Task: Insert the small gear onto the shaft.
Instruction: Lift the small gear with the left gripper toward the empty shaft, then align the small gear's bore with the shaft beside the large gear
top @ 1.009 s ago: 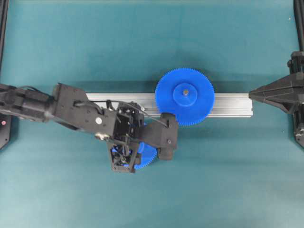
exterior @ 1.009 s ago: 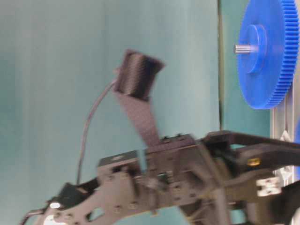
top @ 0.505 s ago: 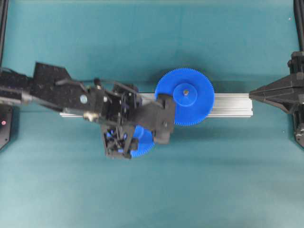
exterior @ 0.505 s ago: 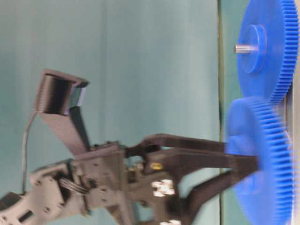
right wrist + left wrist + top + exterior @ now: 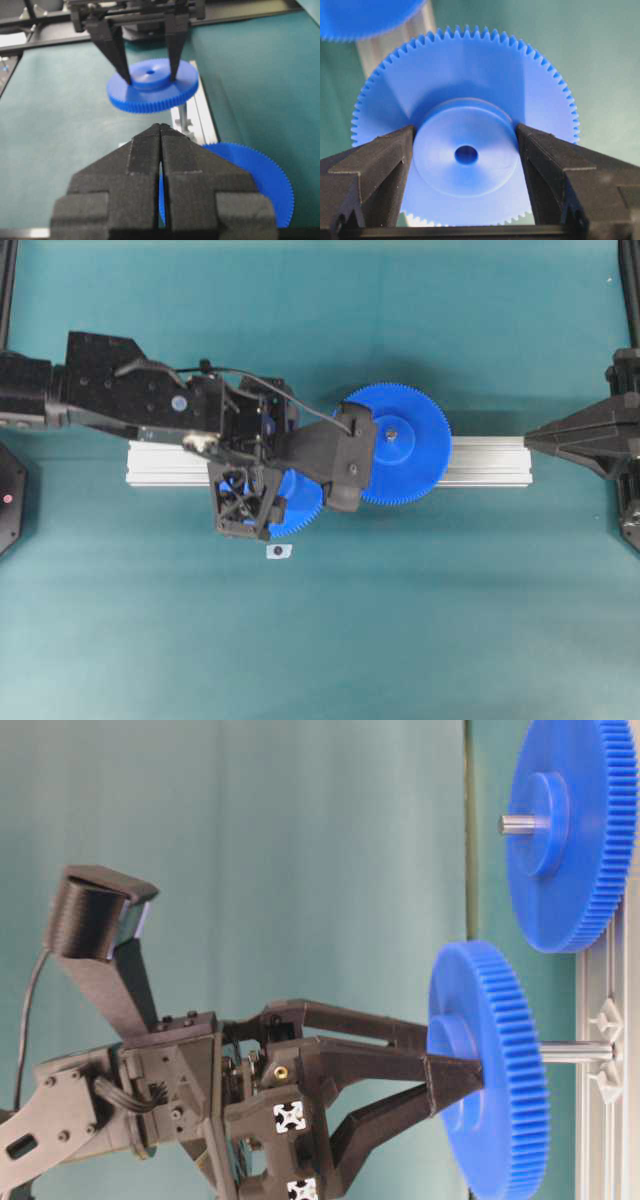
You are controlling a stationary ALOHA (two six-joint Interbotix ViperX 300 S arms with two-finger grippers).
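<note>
The small gear (image 5: pixel 303 502) (image 5: pixel 495 1070) (image 5: pixel 465 85) (image 5: pixel 152 92) is blue and hangs level over the rail's front edge. My left gripper (image 5: pixel 262 505) (image 5: pixel 455 1065) (image 5: pixel 466 150) points down and is shut on the gear's raised hub, one finger on each side. The shaft (image 5: pixel 577 1051) (image 5: pixel 182 117) is a thin grey pin standing on the rail behind the gear's centre. In the table-level view its top meets the gear's underside. No metal shows in the gear's centre hole in the left wrist view. My right gripper (image 5: pixel 527 440) (image 5: pixel 160 125) is shut and empty, off the rail's right end.
The larger blue gear (image 5: pixel 405 445) (image 5: pixel 570 830) (image 5: pixel 250 175) sits on its own pin on the aluminium rail (image 5: pixel 480 460), close beside the small gear. A tiny white square with a dark dot (image 5: pixel 279 551) lies on the teal mat in front of the rail.
My left arm has carried the small gear from in front of the rail to over its front edge, still short of the shaft. The white square it covered now shows. The right arm has not moved.
</note>
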